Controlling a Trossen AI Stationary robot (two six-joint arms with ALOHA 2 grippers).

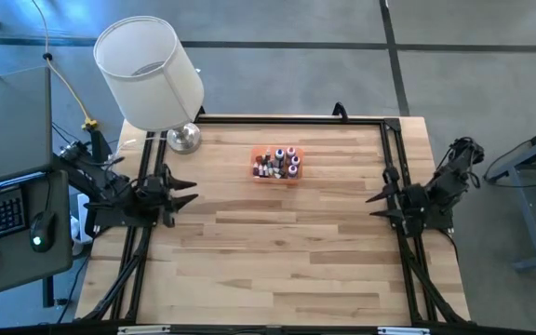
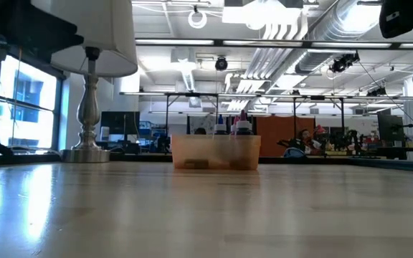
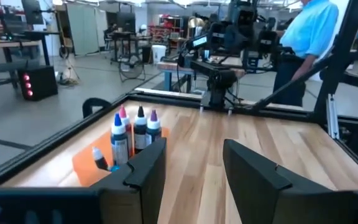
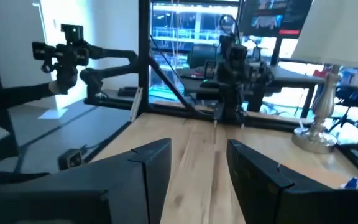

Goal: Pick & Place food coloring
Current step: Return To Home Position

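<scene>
Dark left gripper (image 3: pixel 193 152): fingers spread, empty, at the left edge of the table (image 1: pixel 277 261). Right gripper (image 4: pixel 199 152): likewise spread and empty, at the right edge. Food coloring bottles (image 3: pixel 134 129): grouped in an orange tray (image 1: pixel 289 179) at the far middle, well apart from both. The left wrist view shows them upright, long axis vertical, caps up, except a small white-capped one, which leans. The low view shows only cap tips above the tray wall.

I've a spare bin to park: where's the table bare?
Bare: the table between left pincer and right pincer, plus the whole half on the side of the orange tray away from the lamp. Crowded: the tray, packed with food coloring bottles, and the lamp corner.
</scene>
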